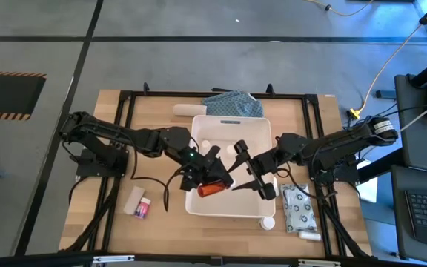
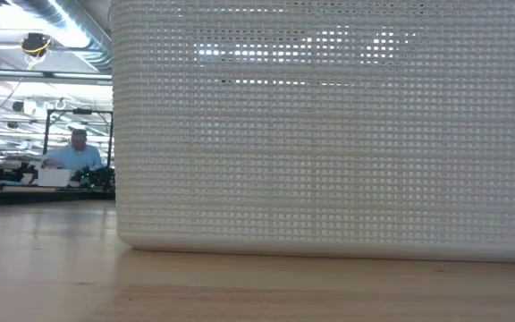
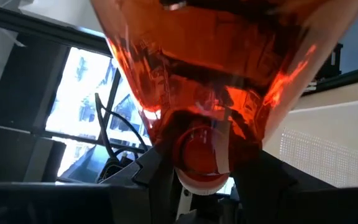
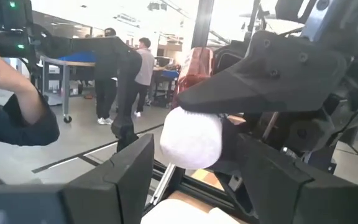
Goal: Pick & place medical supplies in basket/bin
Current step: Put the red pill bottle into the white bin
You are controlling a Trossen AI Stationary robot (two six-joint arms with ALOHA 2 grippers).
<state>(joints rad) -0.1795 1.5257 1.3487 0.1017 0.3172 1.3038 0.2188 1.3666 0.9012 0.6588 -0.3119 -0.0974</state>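
The white bin (image 1: 228, 130) stands at mid-table, and its mesh wall (image 2: 329, 134) fills the low view. My left gripper (image 1: 212, 178) reaches over the bin's near half from the left, shut on a red-orange see-through bottle (image 1: 212, 190), which fills the left wrist view (image 3: 216, 68). My right gripper (image 1: 245, 153) comes in over the bin from the right and faces the left one. It is open, facing the bottle's white cap, also seen in the right wrist view (image 4: 191, 140). No gripper shows in the low view. My left gripper pinches the red bottle between its two fingers (image 3: 157, 177), near the bottle's capped end (image 3: 197, 155). The fingers come about level from the table's left. The bottle is lifted clear above the bin's near part, lying roughly on its side. My right gripper holds nothing yet, its open fingers pointing at the bottle's white cap. The fingers reach in about level from the table's right. They are held clear over the bin's middle, close to my left gripper.
Right of the bin lie a grey patterned pouch (image 1: 299, 208), a white cap-like item (image 1: 267, 222) and a small tube (image 1: 310, 236). Left of it are a pink-labelled bottle (image 1: 142, 208) and a white item (image 1: 133, 200). A blue-green cloth (image 1: 232, 104) and a white roll (image 1: 186, 110) lie behind. People stand beyond the table (image 4: 143, 68).
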